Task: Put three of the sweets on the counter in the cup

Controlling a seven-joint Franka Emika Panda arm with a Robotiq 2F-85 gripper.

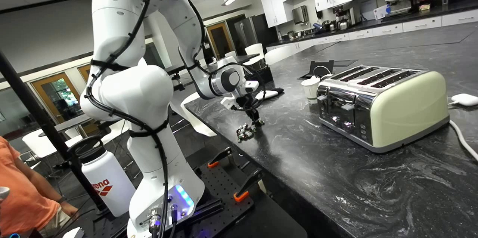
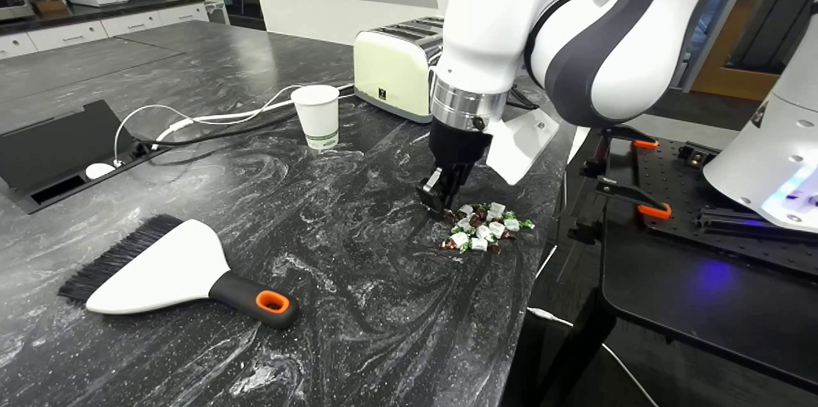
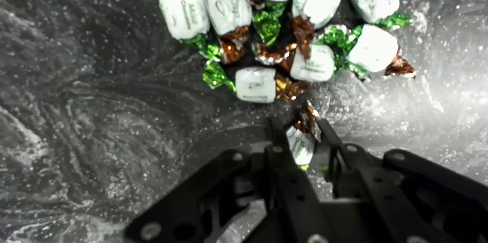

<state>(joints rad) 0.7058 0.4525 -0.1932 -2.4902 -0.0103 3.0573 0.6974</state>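
The sweets, small white pieces with green and brown twisted ends, lie in a pile [image 2: 487,228] on the dark marbled counter [image 2: 358,317]. The pile also shows in an exterior view [image 1: 245,132] and the wrist view [image 3: 228,8]. The cup is a white paper cup [image 2: 318,119], upright and some way from the pile; it stands by the toaster in an exterior view [image 1: 310,90]. My gripper [image 3: 299,121] is low at the pile's edge, with its fingers shut on one sweet [image 3: 301,147]. The left finger hides part of that sweet. The cup is out of the wrist view.
A cream and chrome toaster [image 1: 407,111] stands beyond the cup. A white and black brush [image 2: 172,266] lies on the counter. An open black outlet box [image 2: 64,145] has white cables [image 2: 223,118] running behind the cup. The counter edge is near the pile.
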